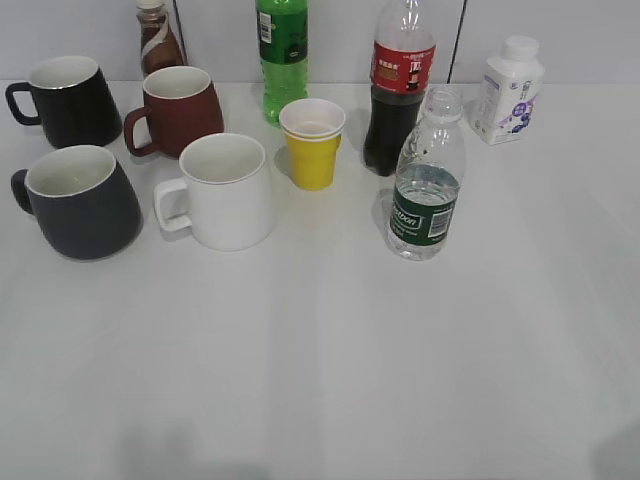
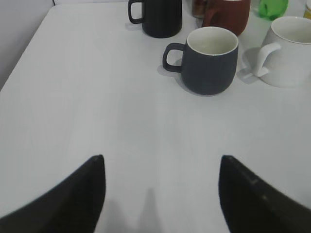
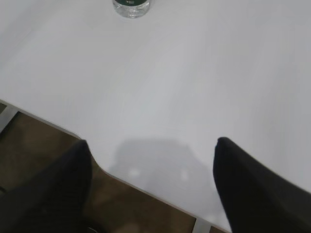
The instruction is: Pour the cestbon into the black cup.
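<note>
The cestbon, a small clear bottle with a dark green label and no cap, stands upright right of the table's middle; only its base shows at the top of the right wrist view. The black cup, matte charcoal with an off-white inside, stands at the left; it also shows in the left wrist view. My left gripper is open and empty over bare table, well short of the cup. My right gripper is open and empty above the table's near edge. Neither gripper shows in the exterior view.
A white mug, a yellow paper cup, a maroon mug and a glossy black mug stand near the black cup. A green soda bottle, a cola bottle, a white bottle and a brown bottle line the back.
</note>
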You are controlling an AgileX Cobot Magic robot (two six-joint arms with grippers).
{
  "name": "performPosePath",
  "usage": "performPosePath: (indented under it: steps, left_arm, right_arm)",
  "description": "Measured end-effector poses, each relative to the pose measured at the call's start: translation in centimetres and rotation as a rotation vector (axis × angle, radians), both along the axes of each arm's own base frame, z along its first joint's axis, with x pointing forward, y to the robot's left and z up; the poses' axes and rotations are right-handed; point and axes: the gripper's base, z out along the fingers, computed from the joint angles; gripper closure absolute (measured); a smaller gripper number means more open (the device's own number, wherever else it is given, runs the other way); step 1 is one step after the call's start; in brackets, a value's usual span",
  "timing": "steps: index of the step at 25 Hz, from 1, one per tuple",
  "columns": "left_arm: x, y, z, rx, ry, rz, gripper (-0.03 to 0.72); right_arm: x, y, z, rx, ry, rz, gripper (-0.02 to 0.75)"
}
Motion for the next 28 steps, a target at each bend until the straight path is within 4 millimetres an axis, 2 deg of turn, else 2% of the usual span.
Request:
performPosePath:
  steps: [5,9,17,28]
  left_arm:
    - [0.0,0.0,0.0,0.0,0.0,0.0,0.146]
    - [0.0,0.0,0.0,0.0,0.0,0.0,0.146]
    - [0.0,0.0,0.0,-0.001,0.0,-0.015,0.177]
    - [0.0,0.0,0.0,-0.002,0.0,-0.023,0.206]
  right_arm:
    - [0.0,-0.1,0.0,0.0,0.0,-0.033,0.153]
    - [-0.1,-0.3,0.0,0.006,-0.011,-0.148,0.153]
    - [-2.3,-1.0,0.1,0.05,-0.147,-0.32,0.153]
    - [-2.3,-1.0,0.1,0.054,-0.152,-0.336,0.153]
